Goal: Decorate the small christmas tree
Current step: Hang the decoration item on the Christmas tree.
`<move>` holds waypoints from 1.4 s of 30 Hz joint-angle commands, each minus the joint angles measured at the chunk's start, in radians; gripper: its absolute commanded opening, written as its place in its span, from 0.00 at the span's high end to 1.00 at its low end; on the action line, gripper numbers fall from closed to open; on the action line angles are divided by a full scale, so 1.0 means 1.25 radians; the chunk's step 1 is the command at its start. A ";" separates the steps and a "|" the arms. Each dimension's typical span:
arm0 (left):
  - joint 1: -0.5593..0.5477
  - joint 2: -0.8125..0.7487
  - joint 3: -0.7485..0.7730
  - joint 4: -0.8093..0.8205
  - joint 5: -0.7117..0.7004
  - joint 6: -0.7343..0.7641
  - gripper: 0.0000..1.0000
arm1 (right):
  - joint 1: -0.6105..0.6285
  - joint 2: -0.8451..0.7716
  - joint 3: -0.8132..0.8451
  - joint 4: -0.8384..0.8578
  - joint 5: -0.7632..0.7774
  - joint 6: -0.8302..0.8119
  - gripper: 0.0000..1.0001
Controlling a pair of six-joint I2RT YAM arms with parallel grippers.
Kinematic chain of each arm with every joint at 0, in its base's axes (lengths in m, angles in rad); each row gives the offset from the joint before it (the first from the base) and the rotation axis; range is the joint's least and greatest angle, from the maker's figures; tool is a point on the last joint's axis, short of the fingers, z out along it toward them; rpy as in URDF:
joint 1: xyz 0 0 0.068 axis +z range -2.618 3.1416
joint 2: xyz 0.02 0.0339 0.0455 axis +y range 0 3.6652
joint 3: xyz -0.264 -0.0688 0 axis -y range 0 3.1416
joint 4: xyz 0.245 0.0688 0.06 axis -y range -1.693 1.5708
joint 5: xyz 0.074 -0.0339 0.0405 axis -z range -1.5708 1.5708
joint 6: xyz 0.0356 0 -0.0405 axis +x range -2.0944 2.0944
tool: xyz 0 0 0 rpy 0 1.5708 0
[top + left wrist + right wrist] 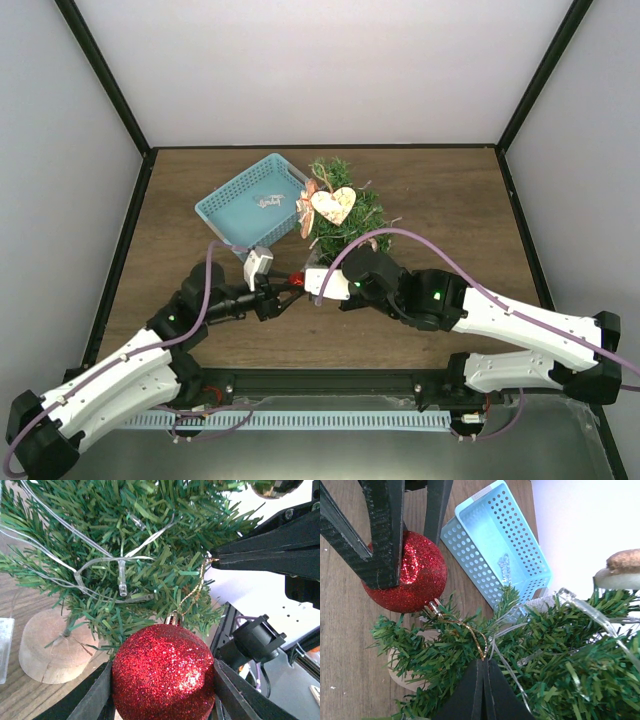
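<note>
The top camera looks down from high behind the near edge over the whole table. The 2 wrist cameras sit close, facing each other across the red bauble and its gold loop; all 3 show the tree.

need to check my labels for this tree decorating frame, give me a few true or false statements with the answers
1. The left gripper holds a red glitter ball. True.
2. The right gripper is wide open. False: it is shut on the ball's gold string, close to the small christmas tree.
3. A heart ornament is already on the tree. True.
4. The blue basket is empty. False: a small silvery item lies in it.
</note>
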 commanded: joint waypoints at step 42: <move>-0.003 0.042 0.006 0.023 -0.002 0.022 0.62 | -0.022 0.019 0.042 -0.004 -0.010 -0.037 0.99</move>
